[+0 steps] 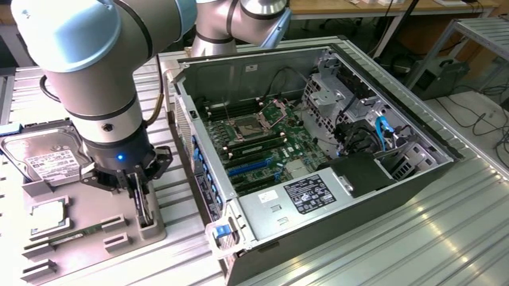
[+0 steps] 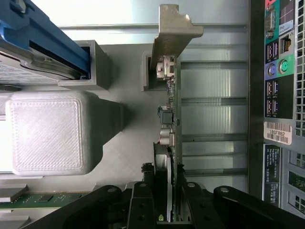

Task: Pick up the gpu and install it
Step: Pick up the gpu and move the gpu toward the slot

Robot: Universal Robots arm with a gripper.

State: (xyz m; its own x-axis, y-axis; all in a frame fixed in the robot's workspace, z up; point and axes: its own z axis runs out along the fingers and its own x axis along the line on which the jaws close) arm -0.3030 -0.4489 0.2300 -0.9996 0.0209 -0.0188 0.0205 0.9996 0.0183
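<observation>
A silver-grey tubular arm (image 1: 104, 89) with pale blue joint caps (image 1: 71, 30) and black seam rings (image 1: 99, 113) is shown, a black cable (image 1: 159, 107) alongside. A small blue light (image 1: 119, 158), possibly an indicator, is seen on the black gripper (image 1: 143, 217).

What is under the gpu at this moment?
The grey holder tray; the gpu stands on edge in its slot. The card itself hides its lower edge and the slot floor.

The gpu (image 2: 164, 62) stands edge-on, its near end hidden between the gripper (image 2: 164, 191) fingers.
</observation>
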